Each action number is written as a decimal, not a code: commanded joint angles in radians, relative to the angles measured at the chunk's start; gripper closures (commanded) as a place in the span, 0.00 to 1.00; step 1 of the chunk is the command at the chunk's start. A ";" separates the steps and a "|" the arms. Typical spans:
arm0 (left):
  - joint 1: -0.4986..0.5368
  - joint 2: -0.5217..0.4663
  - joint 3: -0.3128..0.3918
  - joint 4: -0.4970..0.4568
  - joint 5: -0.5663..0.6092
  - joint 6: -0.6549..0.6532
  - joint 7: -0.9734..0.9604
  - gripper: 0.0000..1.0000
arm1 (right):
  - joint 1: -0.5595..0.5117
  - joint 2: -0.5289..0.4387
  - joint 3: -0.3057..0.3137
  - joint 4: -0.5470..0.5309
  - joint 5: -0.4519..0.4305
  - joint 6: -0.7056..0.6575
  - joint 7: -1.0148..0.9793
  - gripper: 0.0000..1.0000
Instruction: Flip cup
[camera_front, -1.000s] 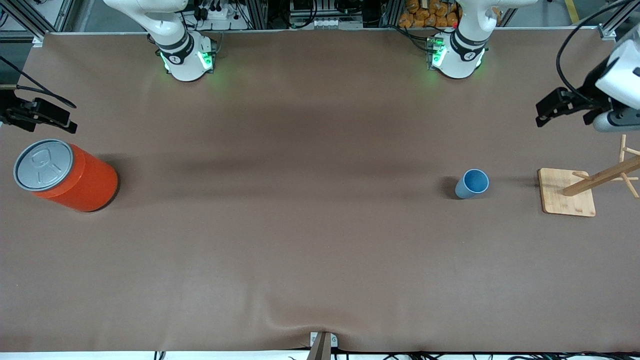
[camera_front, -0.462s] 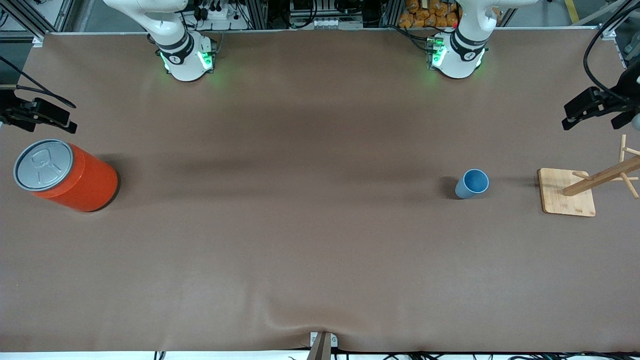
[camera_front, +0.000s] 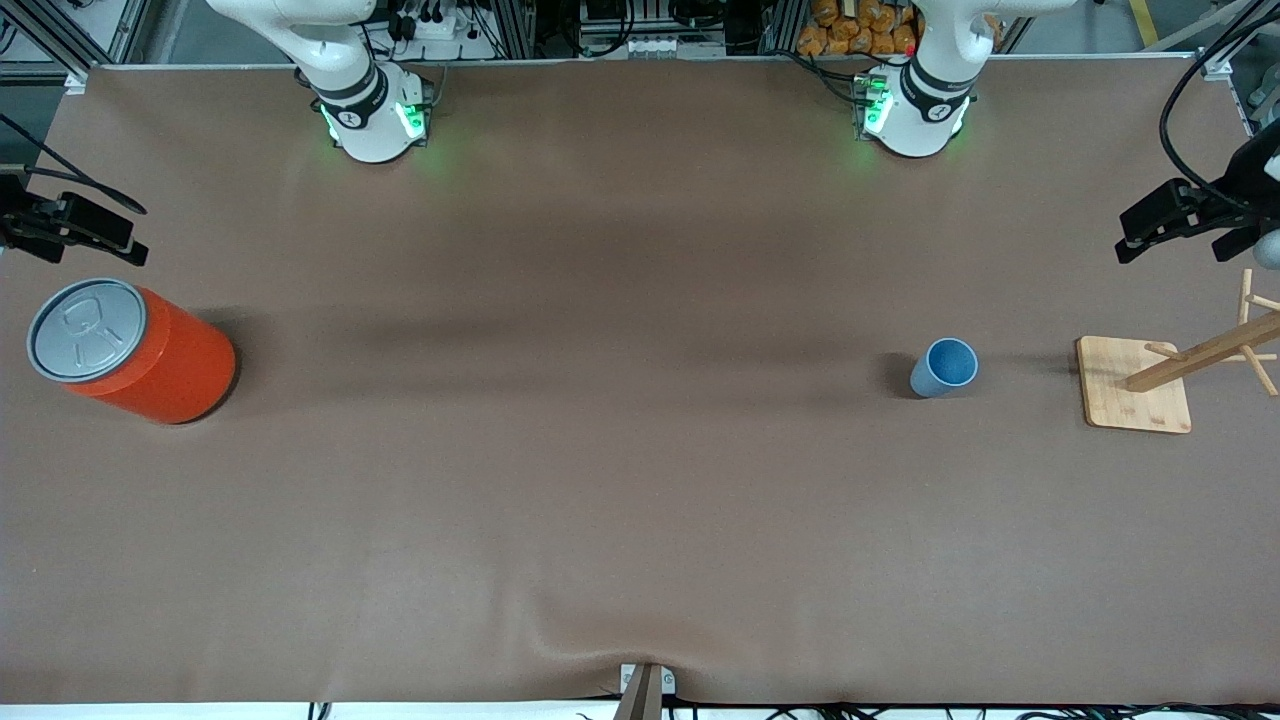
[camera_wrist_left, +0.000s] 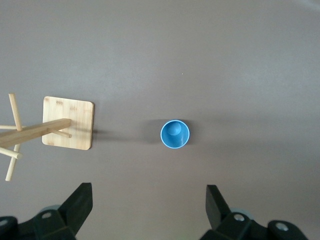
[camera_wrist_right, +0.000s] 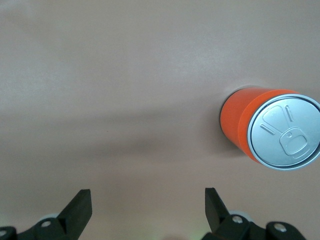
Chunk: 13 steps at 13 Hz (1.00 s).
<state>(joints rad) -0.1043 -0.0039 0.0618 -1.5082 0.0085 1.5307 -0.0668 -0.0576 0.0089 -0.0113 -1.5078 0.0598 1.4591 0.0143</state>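
The light-blue cup (camera_front: 943, 367) stands upright on the brown table, mouth up, toward the left arm's end; from the left wrist view (camera_wrist_left: 175, 134) I look straight down into it. My left gripper (camera_wrist_left: 149, 192) is open and empty, high over the table near that end's edge (camera_front: 1165, 220), apart from the cup. My right gripper (camera_wrist_right: 148, 197) is open and empty, high over the right arm's end (camera_front: 75, 230), close to the orange can.
A large orange can (camera_front: 130, 350) with a grey pull-tab lid stands at the right arm's end, also in the right wrist view (camera_wrist_right: 270, 130). A wooden peg rack on a square base (camera_front: 1133, 384) stands beside the cup, also in the left wrist view (camera_wrist_left: 68, 122).
My left gripper has moved outward toward the table's end edge, then settled. The cup, the can and the rack have not moved. The right gripper has barely shifted.
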 joint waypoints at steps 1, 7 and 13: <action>-0.003 -0.001 0.004 0.014 -0.012 -0.015 -0.011 0.00 | -0.011 0.000 0.010 0.017 -0.009 -0.017 -0.013 0.00; 0.006 0.007 -0.031 0.022 -0.002 -0.015 -0.016 0.00 | -0.005 0.000 0.014 0.018 -0.040 -0.029 -0.011 0.00; 0.014 0.004 -0.030 0.020 -0.015 -0.017 -0.008 0.00 | -0.007 0.000 0.014 0.018 -0.038 -0.029 -0.010 0.00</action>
<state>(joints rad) -0.0989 -0.0031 0.0365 -1.5063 0.0085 1.5304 -0.0741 -0.0573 0.0089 -0.0058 -1.5057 0.0357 1.4448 0.0109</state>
